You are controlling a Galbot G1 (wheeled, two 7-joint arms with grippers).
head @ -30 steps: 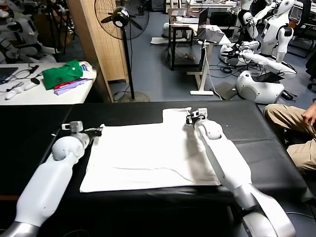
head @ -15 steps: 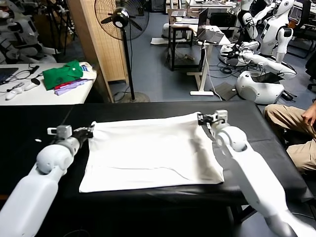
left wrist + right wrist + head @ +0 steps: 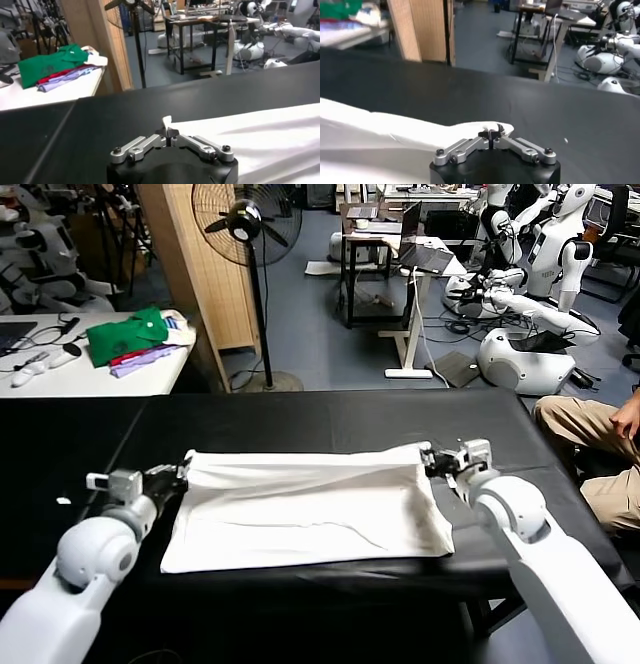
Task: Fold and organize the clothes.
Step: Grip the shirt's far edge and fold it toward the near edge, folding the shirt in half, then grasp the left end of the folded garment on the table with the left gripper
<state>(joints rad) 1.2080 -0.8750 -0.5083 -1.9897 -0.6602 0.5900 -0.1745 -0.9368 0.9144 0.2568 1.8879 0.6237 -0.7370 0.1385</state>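
Left pincer (image 3: 181, 475) and right pincer (image 3: 428, 459) each clamp a far corner of thin white T-shirt (image 3: 310, 509), stretched between them for folding on black counter (image 3: 300, 419).

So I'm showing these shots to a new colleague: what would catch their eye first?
The white T-shirt spread across the black table, its far edge lifted and drawn toward the robot. At either end of that edge a gripper has its jaws shut on a corner: the left gripper and the right gripper. Next, the green garment on the white side table, back left.
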